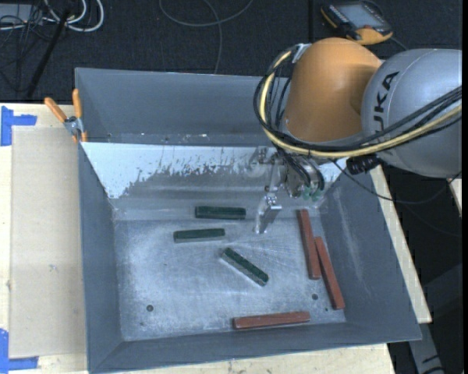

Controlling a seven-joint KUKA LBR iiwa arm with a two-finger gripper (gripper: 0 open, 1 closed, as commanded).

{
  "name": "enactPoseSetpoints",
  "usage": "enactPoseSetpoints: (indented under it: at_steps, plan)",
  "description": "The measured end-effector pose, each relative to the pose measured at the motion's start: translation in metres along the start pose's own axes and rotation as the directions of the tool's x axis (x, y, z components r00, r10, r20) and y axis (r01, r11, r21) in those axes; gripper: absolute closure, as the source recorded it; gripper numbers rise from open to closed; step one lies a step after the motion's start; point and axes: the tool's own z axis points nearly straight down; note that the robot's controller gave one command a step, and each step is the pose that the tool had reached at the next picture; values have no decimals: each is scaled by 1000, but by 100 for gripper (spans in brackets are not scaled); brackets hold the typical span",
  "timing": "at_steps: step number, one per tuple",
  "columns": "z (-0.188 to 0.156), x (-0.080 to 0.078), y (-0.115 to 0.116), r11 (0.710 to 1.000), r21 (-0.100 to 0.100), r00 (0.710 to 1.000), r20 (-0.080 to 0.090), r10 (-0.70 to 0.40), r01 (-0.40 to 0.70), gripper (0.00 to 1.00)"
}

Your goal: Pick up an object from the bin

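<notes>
Grey bin [164, 283] holds six loose bars on its scuffed floor. Seen from the camera view, the arm [409, 107] with its orange cover [327, 92] reaches in from the right. The gripper [264, 223] hangs low over the back middle of the floor. Whether it is clenched or released cannot be told.

A green bar [220, 213] lies just left of the gripper, apart from it. A tilted green bar [246, 266] lies nearer the front, and a third green bar [199, 235] lies further left. Two brown bars [307, 244] lie end-on to its right, and another brown bar [271, 319] lies along the front wall.
</notes>
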Motion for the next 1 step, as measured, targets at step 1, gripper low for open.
enactPoseSetpoints:
  at_steps: [1]
  plan:
    - [74,39,0,999,0,999,2,48,-48,0]
